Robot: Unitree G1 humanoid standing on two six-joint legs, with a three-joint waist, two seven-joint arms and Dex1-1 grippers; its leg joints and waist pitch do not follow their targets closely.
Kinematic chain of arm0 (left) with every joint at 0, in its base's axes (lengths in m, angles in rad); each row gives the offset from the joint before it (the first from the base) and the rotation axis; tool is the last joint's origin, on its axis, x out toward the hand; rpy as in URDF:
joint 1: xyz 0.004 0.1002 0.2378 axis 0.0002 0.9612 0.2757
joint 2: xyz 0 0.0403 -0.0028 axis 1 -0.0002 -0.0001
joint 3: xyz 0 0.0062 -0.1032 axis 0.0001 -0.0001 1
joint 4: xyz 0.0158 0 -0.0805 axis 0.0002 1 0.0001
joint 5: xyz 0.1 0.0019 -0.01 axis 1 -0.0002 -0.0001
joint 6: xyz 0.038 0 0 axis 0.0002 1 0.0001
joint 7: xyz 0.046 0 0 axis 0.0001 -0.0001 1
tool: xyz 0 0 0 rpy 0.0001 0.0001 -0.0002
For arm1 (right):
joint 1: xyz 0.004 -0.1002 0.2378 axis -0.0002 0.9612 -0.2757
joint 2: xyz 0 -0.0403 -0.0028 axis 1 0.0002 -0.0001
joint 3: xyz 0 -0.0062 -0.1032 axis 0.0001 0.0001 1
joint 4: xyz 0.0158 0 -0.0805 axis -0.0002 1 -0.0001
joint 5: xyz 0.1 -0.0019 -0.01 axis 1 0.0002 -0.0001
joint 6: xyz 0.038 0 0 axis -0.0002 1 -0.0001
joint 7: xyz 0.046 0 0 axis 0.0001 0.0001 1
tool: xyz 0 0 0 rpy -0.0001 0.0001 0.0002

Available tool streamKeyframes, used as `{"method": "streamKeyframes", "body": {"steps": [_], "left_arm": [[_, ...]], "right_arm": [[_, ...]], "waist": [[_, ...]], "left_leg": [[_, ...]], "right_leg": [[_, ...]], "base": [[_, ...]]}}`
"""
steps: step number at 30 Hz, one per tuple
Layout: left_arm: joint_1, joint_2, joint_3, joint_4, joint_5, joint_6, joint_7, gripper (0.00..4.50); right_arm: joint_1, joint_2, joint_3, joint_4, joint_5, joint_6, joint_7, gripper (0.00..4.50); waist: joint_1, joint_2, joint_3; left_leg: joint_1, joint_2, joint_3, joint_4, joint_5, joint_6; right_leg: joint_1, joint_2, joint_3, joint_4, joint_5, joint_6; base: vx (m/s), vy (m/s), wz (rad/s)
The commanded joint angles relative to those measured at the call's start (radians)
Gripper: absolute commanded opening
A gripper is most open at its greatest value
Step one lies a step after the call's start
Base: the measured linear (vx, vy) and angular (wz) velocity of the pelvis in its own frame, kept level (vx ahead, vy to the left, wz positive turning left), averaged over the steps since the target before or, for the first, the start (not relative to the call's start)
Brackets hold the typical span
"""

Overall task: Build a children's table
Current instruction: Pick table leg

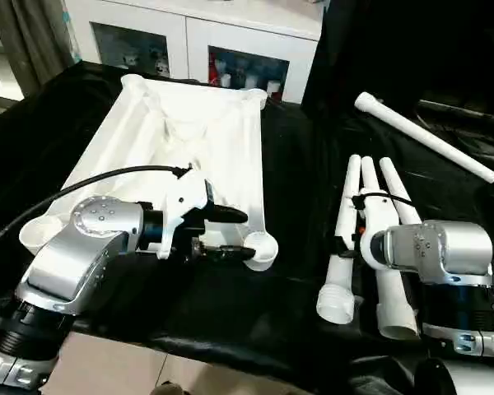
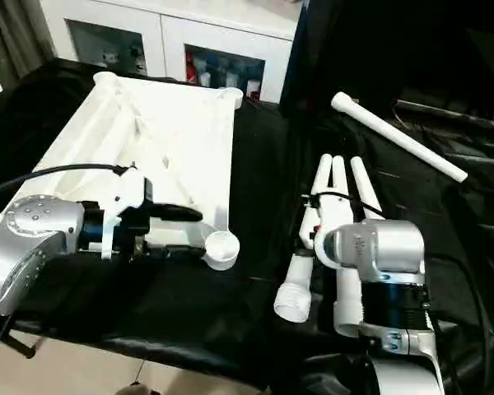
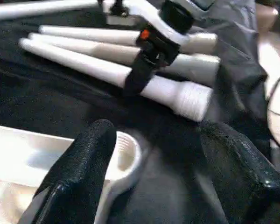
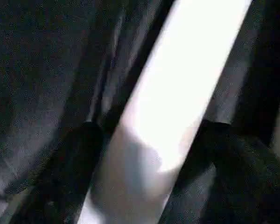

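On the black-draped desk (image 1: 189,313), head view: the tabletop (image 1: 189,123) lies at ten o'clock, three legs (image 1: 370,239) at three, a fourth leg (image 1: 428,136) at one. The left pincer (image 1: 226,234) gapes around the near corner socket (image 1: 261,247), holding nothing.

Left wrist view: that socket (image 3: 126,154) sits beside one finger (image 3: 84,168).

Right wrist view: the right pincer (image 4: 149,135) straddles a leg (image 4: 182,93), open (not clamped). Best to centre before closing.

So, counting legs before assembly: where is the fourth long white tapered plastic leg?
The fourth white tapered leg lies alone, slanted on the black cloth at far right, beyond the three white legs bunched beside the right gripper.
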Motion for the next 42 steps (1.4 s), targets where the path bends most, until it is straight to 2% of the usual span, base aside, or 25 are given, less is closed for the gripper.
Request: {"method": "streamKeyframes", "body": {"steps": [1,4,6,9,13,14,15,16,20,27,29,30,31,32,33,34,35,36,38,42], "left_arm": [[-0.002,0.005,-0.023,-0.027,-0.015,0.026,-0.008,3.62],[-0.003,0.006,-0.033,-0.037,-0.021,0.044,-0.009,3.72],[-0.005,0.004,-0.043,-0.041,-0.019,0.057,-0.003,4.08],[-0.006,0.003,-0.044,-0.040,-0.016,0.059,-0.002,4.11],[-0.012,0.008,-0.049,-0.040,-0.005,0.076,0.003,4.50],[-0.011,0.011,-0.050,-0.041,-0.005,0.078,0.005,4.50],[-0.010,0.013,-0.051,-0.040,-0.005,0.078,0.006,4.50],[-0.010,0.015,-0.051,-0.040,-0.006,0.080,0.008,4.50],[-0.009,0.017,-0.050,-0.039,-0.004,0.078,0.016,4.50],[-0.033,-0.002,-0.008,0.028,0.046,0.057,0.107,4.50],[-0.062,-0.040,0.020,0.078,0.078,0.078,0.208,4.50],[-0.075,-0.057,0.031,0.093,0.080,0.087,0.237,4.50],[-0.089,-0.078,0.044,0.107,0.080,0.094,0.269,4.50],[-0.094,-0.086,0.049,0.111,0.077,0.096,0.276,4.50],[-0.132,-0.165,0.110,0.148,0.027,0.122,0.345,4.50],[-0.151,-0.205,0.143,0.171,-0.005,0.141,0.374,4.50],[-0.153,-0.209,0.147,0.174,-0.009,0.144,0.378,4.50],[-0.179,-0.255,0.184,0.212,-0.041,0.162,0.414,4.50],[-0.207,-0.302,0.210,0.250,-0.067,0.144,0.439,4.50],[-0.286,-0.436,0.320,0.331,-0.187,0.188,0.508,4.50]], "right_arm": [[0.019,-0.006,-0.005,0.024,0.004,0.012,0.000,3.51],[0.022,-0.005,-0.007,0.038,0.003,0.007,0.001,3.35],[0.027,-0.007,-0.003,0.064,0.000,-0.004,0.004,3.09],[0.028,-0.007,-0.002,0.069,-0.002,-0.006,0.005,3.01],[0.031,-0.011,0.001,0.086,0.002,-0.013,0.002,2.54],[0.031,-0.011,0.002,0.089,0.002,-0.016,0.001,2.54],[0.031,-0.009,0.000,0.094,0.002,-0.018,-0.001,2.43],[0.029,-0.006,-0.005,0.102,0.001,-0.023,-0.003,2.23],[0.025,0.002,-0.024,0.116,0.000,-0.035,-0.011,2.00],[-0.026,0.014,-0.099,0.136,0.027,-0.086,-0.011,1.87],[-0.052,0.018,-0.127,0.118,0.066,-0.151,0.024,1.85],[-0.058,0.015,-0.126,0.109,0.083,-0.178,0.049,1.85],[-0.065,0.013,-0.124,0.097,0.104,-0.217,0.082,1.85],[-0.066,0.015,-0.126,0.093,0.111,-0.229,0.092,1.84],[-0.074,0.024,-0.134,0.052,0.167,-0.334,0.181,1.84],[-0.074,0.029,-0.134,0.029,0.191,-0.380,0.224,1.84],[-0.074,0.030,-0.134,0.026,0.194,-0.385,0.229,1.84],[-0.074,0.035,-0.133,-0.003,0.224,-0.430,0.286,1.84],[-0.078,0.040,-0.137,-0.033,0.266,-0.444,0.348,1.84],[-0.097,0.055,-0.159,-0.057,0.367,-0.429,0.438,1.84]], "waist": [[0.001,0.011,-0.067],[0.001,0.011,-0.065],[0.001,0.011,-0.065],[0.000,0.011,-0.063],[0.000,0.010,-0.064],[0.000,0.010,-0.065],[-0.001,0.003,-0.065],[0.001,0.007,-0.065],[0.000,0.005,-0.066],[-0.002,0.006,-0.067],[-0.003,0.009,-0.067],[-0.002,0.007,-0.071],[-0.001,0.013,-0.070],[-0.001,0.011,-0.070],[0.000,0.020,-0.071],[0.002,0.014,-0.074],[0.004,0.013,-0.075],[0.005,0.015,-0.075],[0.006,0.012,-0.074],[0.009,0.006,-0.077]], "left_leg": [[0.010,0.026,-0.001,-0.064,-0.050,-0.065],[0.011,0.026,-0.003,-0.066,-0.075,-0.074],[0.012,0.027,-0.003,-0.067,-0.081,-0.077],[0.013,0.026,-0.003,-0.068,-0.100,-0.080],[0.015,0.027,-0.005,-0.069,-0.112,-0.086],[0.016,0.027,-0.005,-0.069,-0.112,-0.087],[0.014,0.027,-0.005,-0.069,-0.111,-0.085],[0.015,0.027,-0.006,-0.069,-0.113,-0.086],[0.016,0.027,-0.006,-0.069,-0.120,-0.090],[0.018,0.028,-0.009,-0.070,-0.162,-0.096],[0.018,0.028,-0.008,-0.068,-0.174,-0.096],[0.015,0.028,-0.010,-0.067,-0.159,-0.089],[0.013,0.028,-0.009,-0.066,-0.147,-0.084],[0.012,0.029,-0.010,-0.066,-0.141,-0.081],[0.011,0.028,-0.008,-0.064,-0.129,-0.076],[0.010,0.028,-0.007,-0.059,-0.126,-0.066],[0.010,0.028,-0.006,-0.058,-0.113,-0.058],[0.005,0.026,-0.007,-0.058,-0.088,-0.043],[0.004,0.026,-0.008,-0.057,-0.068,-0.016],[0.003,0.024,-0.006,-0.053,-0.046,0.005]], "right_leg": [[0.057,-0.065,0.051,-0.066,0.003,-0.146],[0.057,-0.067,0.051,-0.070,-0.045,-0.138],[0.057,-0.067,0.051,-0.071,-0.056,-0.135],[0.055,-0.067,0.051,-0.076,-0.086,-0.130],[0.055,-0.067,0.050,-0.077,-0.103,-0.121],[0.055,-0.067,0.050,-0.077,-0.102,-0.120],[0.056,-0.067,0.050,-0.078,-0.104,-0.119],[0.054,-0.068,0.050,-0.077,-0.107,-0.118],[0.053,-0.067,0.049,-0.077,-0.102,-0.120],[0.051,-0.068,0.048,-0.083,-0.161,-0.110],[0.051,-0.067,0.048,-0.083,-0.160,-0.110],[0.055,-0.069,0.047,-0.080,-0.142,-0.115],[0.055,-0.070,0.047,-0.080,-0.116,-0.121],[0.056,-0.070,0.047,-0.079,-0.106,-0.126],[0.058,-0.070,0.049,-0.076,-0.076,-0.140],[0.062,-0.071,0.048,-0.075,-0.042,-0.159],[0.063,-0.071,0.047,-0.072,-0.022,-0.168],[0.065,-0.070,0.047,-0.068,0.015,-0.181],[0.067,-0.067,0.047,-0.070,0.043,-0.191],[0.070,-0.068,0.045,-0.068,0.070,-0.219]], "base": [[0.000,0.000,0.00],[0.000,0.000,0.00],[0.000,0.000,0.00],[0.000,0.000,0.00],[0.000,0.000,0.00],[0.000,0.000,0.00],[0.000,0.000,0.00],[0.000,0.000,0.00],[0.000,0.000,0.00],[0.000,0.000,0.00],[0.000,0.000,0.00],[0.000,0.000,0.00],[0.000,0.000,0.00],[0.000,0.000,0.00],[0.000,0.000,0.00],[0.000,0.000,0.00],[0.000,0.000,0.00],[0.000,0.000,0.00],[0.000,0.000,0.00],[0.000,0.000,0.00]]}}
